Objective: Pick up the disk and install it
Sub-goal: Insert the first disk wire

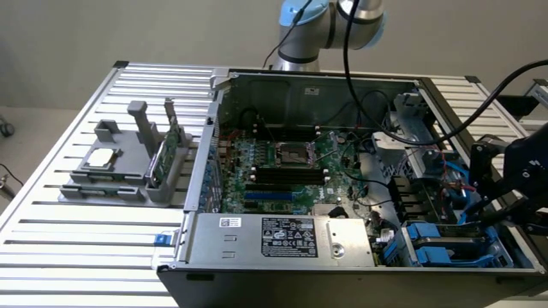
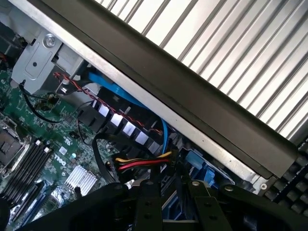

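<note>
With the gripper, whose grip state cannot be told, poised above the disk, align it squarely with the blue carrier and avoid the cable bundle beside it.

arm cut off at top edge, disk partly hidden by cage and cables, PSU label text too small to read, bench cropped at bottom edge, motherboard cut off by picture edge
</note>
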Robot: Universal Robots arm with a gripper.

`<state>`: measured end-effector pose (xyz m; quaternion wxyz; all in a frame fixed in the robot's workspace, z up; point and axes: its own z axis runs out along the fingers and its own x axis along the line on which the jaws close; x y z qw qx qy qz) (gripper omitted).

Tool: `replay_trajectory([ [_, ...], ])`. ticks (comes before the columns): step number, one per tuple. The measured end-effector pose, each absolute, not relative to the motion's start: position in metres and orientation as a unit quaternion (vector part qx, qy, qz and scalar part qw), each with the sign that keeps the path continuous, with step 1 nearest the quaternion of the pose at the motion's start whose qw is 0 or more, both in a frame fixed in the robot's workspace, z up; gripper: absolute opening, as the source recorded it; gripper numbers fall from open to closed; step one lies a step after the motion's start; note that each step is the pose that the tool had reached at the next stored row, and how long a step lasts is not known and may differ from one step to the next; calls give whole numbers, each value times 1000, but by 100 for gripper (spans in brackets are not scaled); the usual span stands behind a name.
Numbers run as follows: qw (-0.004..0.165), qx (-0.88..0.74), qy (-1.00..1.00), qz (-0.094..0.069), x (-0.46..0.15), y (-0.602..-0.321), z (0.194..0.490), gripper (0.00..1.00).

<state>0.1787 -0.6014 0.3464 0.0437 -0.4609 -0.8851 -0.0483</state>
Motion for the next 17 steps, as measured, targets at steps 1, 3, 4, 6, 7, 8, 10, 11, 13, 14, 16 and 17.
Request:
replay_trajectory([
  [1, 43, -465, -883, -49, 179, -602, 346, 27],
  [3, 43, -476, -877, -49, 179, -602, 345, 27],
  [4, 42, -482, -874, -49, 179, -602, 344, 27],
  [6, 42, -492, -868, -50, 179, -602, 343, 27],
  [7, 41, -498, -865, -50, 179, -602, 342, 27],
  [8, 41, -503, -862, -51, 179, -602, 342, 27],
  [10, 40, -512, -857, -51, 179, -602, 341, 27],
  [11, 40, -516, -854, -51, 179, -603, 340, 27],
  [13, 40, -523, -850, -52, 179, -603, 339, 27],
  [14, 39, -525, -848, -52, 179, -604, 338, 27],
  [16, 39, -530, -845, -52, 179, -605, 337, 27],
  [17, 39, -532, -844, -52, 179, -605, 337, 27],
])
